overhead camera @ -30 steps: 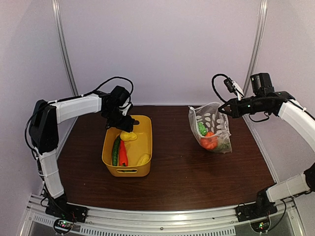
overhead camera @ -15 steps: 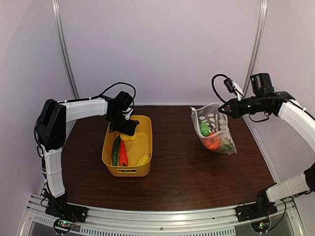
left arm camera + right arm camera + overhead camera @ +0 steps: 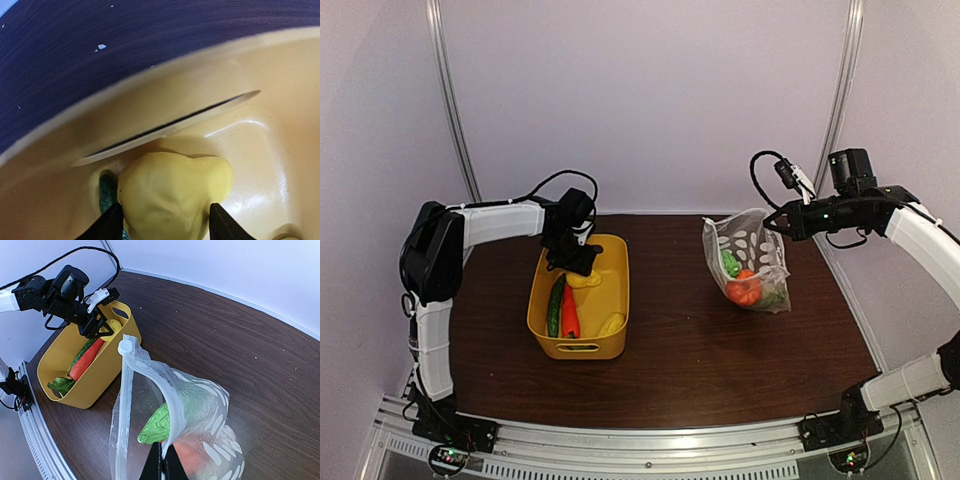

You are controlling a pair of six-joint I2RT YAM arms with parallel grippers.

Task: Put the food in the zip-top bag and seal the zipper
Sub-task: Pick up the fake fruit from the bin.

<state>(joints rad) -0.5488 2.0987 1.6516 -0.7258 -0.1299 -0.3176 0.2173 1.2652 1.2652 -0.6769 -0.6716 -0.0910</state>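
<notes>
- While your right end effector (image 3: 769, 224) stays out at centre right, it is clamped tight on the zip-top bag's (image 3: 752, 250) top edge.
- Your left end effector (image 3: 164, 227) sits in the yellow tub (image 3: 612, 300) at left, fingers (image 3: 107, 226) flanking a yellow piece (image 3: 170, 192); you cannot tell if it grips.
- Cucumber (image 3: 555, 305) and carrot (image 3: 570, 313) lie beside it.

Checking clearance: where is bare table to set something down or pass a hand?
Free: the table between yellow tub and zip-top bag, and its near strip in front of the tub. Crowded: inside the tub, where the left hand flanks a yellow piece; the right hand holds the bag.
</notes>
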